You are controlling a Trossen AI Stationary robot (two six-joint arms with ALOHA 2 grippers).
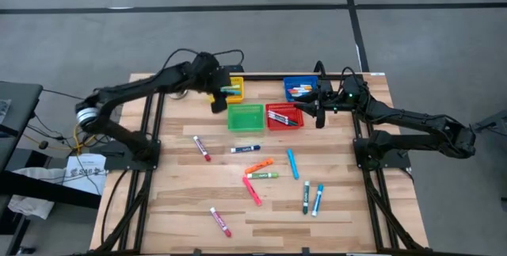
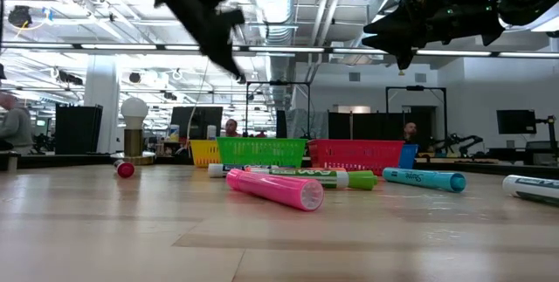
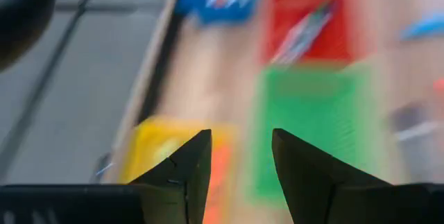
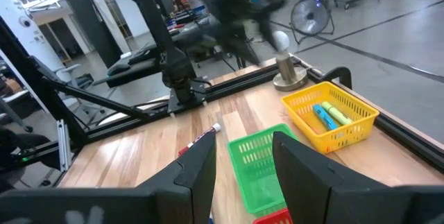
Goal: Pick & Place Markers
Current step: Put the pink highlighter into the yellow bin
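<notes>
Several markers lie loose on the wooden table: a pink one [image 1: 202,147], a blue one [image 1: 245,149], an orange one [image 1: 259,166], a green one [image 1: 263,175] and a cyan one [image 1: 292,163]. A pink marker [image 2: 275,188] lies nearest in the low view. The yellow basket [image 1: 232,89] holds markers [image 4: 326,116]; the red basket [image 1: 283,116] and blue basket [image 1: 299,89] hold some too. My left gripper [image 3: 239,141] hangs open above the yellow basket's near side, nothing between its fingers. My right gripper [image 4: 243,144] waits open by the red basket, high over the table.
The green basket [image 1: 245,116] stands between the yellow and red ones at the table's far side. More markers lie toward the near edge [image 1: 220,221], [image 1: 318,199]. A small lamp-like stand [image 4: 288,71] sits to the left of the yellow basket. People show in the room behind.
</notes>
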